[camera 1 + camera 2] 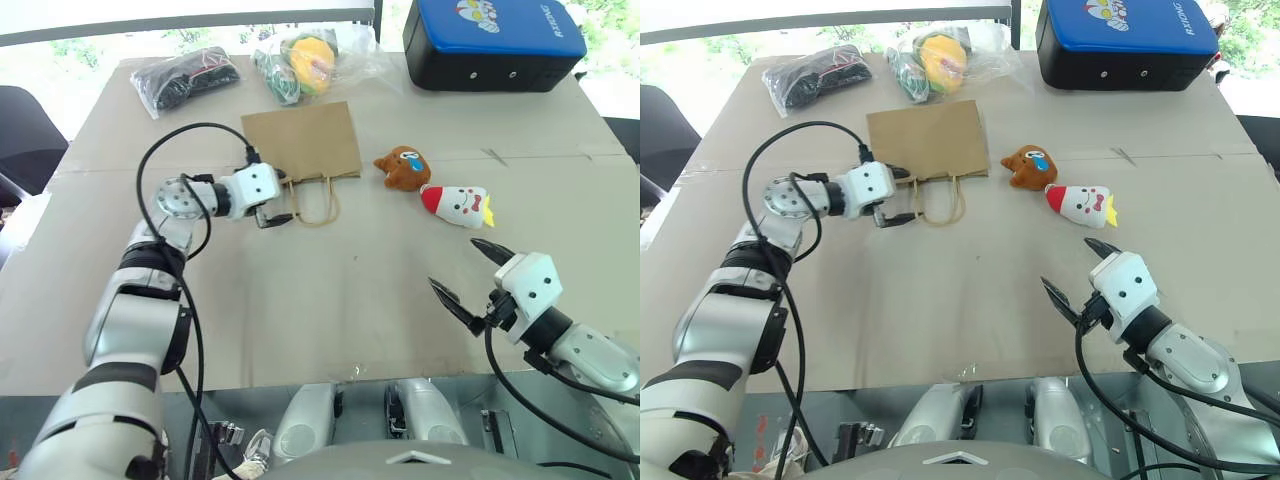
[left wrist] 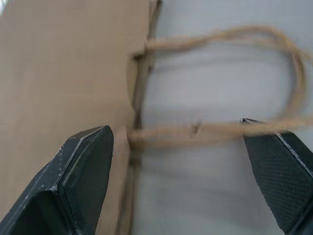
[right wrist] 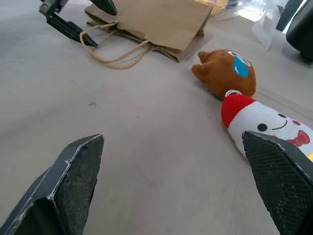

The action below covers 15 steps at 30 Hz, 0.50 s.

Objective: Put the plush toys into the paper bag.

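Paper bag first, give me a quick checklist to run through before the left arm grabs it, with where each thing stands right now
1. The paper bag lies flat on the table, mouth closed: not ok for dropping toys in.
2. The left gripper is open at the bag's handles, with one loop strand between its fingers: ok.
3. Whether either finger touches the strand: cannot tell.
4. The brown plush toy and the white plush toy lie beside the bag, neither held: ok.
5. The right gripper is open and empty, over bare table near the toys: ok.
6. The wrapped items behind the bag are apart from its handles: ok.
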Available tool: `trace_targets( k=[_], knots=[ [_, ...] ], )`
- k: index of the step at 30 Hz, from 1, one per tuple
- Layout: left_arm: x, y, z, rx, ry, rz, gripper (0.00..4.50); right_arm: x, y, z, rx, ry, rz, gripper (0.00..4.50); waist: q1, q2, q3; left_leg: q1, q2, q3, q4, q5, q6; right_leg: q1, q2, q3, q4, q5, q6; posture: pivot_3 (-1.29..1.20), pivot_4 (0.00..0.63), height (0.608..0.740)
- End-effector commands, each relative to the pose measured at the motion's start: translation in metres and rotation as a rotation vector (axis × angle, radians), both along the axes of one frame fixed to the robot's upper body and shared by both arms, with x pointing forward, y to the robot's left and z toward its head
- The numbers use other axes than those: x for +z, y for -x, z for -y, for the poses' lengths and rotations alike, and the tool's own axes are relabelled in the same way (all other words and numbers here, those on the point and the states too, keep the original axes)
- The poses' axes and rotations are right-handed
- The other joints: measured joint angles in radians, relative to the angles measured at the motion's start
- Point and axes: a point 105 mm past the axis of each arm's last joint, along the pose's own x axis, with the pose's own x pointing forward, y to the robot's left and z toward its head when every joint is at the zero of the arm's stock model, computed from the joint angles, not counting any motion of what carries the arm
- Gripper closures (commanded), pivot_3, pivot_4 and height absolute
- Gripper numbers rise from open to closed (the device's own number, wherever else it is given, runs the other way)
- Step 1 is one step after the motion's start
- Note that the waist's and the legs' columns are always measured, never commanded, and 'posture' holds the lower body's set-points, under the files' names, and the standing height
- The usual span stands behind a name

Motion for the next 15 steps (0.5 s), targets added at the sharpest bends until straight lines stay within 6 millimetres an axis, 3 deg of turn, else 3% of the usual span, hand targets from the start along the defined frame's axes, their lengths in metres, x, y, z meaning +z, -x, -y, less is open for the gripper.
trace_targets(
  k=[1, 6, 7, 8, 11, 15],
  knots=[
    [0.013, 0.0, -0.001, -0.014, 0.053, 0.016, 1.24, 0.012, 0.003, -0.003, -0.002, -0.005, 0.047, 0.0, -0.009, 0.0, 0.0, 0.0, 0.0, 0.0, 0.0, 0.0, 0.0, 0.0, 0.0, 0.0, 0.0, 0.0, 0.0, 0.0, 0.15, 0.74],
    [0.011, 0.008, 0.008, -0.08, 0.193, -0.135, 3.34, 0.012, 0.001, -0.002, -0.009, -0.008, 0.047, 0.0, -0.02, 0.0, 0.0, 0.0, 0.0, 0.0, 0.0, 0.0, 0.0, 0.0, 0.0, 0.0, 0.001, 0.0, 0.0, 0.0, 0.15, 0.74],
    [0.011, 0.009, 0.01, -0.086, 0.236, -0.19, 4.04, 0.013, 0.001, -0.002, -0.01, -0.015, 0.046, 0.0, -0.02, 0.0, 0.0, 0.0, 0.0, 0.0, 0.0, 0.0, 0.0, 0.0, 0.0, -0.001, 0.001, 0.0, 0.0, 0.0, 0.15, 0.74],
    [0.014, 0.01, 0.014, -0.089, 0.327, -0.283, 4.41, 0.013, 0.0, -0.003, -0.011, -0.026, 0.043, 0.0, -0.021, 0.0, 0.0, 0.0, 0.0, 0.0, 0.0, 0.0, 0.0, 0.0, 0.0, -0.001, 0.001, 0.0, 0.0, 0.0, 0.15, 0.74],
    [0.034, 0.019, 0.031, -0.142, 0.597, -0.565, 4.41, 0.012, -0.003, -0.005, -0.014, -0.04, 0.036, 0.0, -0.023, 0.0, 0.0, 0.0, 0.0, -0.001, 0.001, 0.0, 0.0, 0.0, 0.001, -0.001, 0.001, 0.0, 0.0, 0.0, 0.15, 0.74],
    [0.07, 0.055, 0.054, -0.243, 0.858, -0.874, 4.41, 0.002, -0.018, -0.016, -0.033, -0.078, 0.006, 0.0, -0.035, 0.0, 0.0, -0.005, 0.001, -0.005, 0.006, 0.0, 0.0, -0.002, 0.001, -0.003, 0.001, 0.0, 0.0, 0.0, 0.15, 0.74]
  ],
)
